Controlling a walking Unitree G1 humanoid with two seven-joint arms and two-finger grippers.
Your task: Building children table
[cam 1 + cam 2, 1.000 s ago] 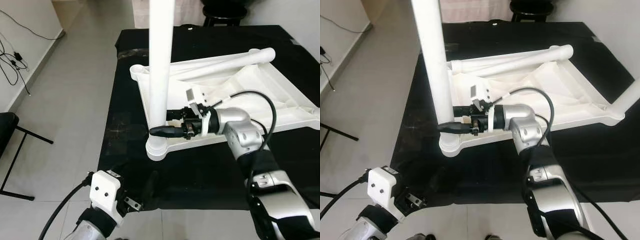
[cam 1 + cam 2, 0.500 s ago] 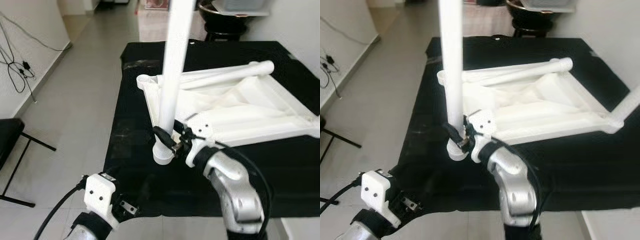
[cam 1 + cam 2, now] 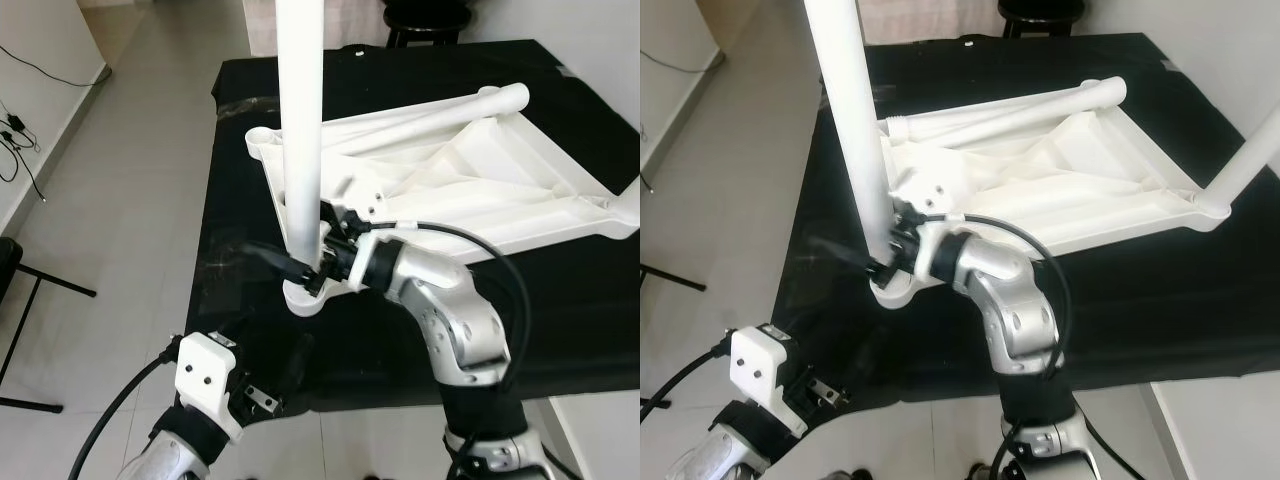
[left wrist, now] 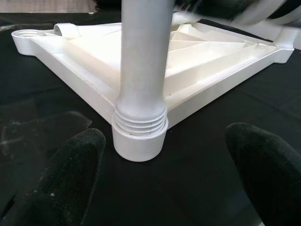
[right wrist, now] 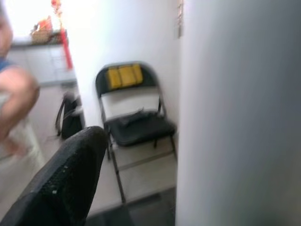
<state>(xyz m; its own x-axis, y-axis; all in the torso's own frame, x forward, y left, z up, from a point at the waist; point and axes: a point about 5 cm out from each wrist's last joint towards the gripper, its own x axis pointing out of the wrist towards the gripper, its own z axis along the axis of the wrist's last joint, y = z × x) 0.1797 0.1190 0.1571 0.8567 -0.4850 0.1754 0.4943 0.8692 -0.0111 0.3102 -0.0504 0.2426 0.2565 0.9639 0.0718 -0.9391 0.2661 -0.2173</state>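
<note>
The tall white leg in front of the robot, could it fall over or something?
It might. The white leg stands tall in the corner socket of the upside-down tabletop, and the right gripper is open around it near the bottom, not gripping it, so it could lean or wobble. Its threads still show above the socket, so it may not be fully seated. The left gripper waits open in front of it, not steadying anything.

Pale grey floor tiles [image 3: 130, 170] run beside a white wall [image 3: 35, 30] trailing black cables [image 3: 20, 140]. A black folding chair [image 5: 134, 127] with a yellow-padded back stands against another white wall.
</note>
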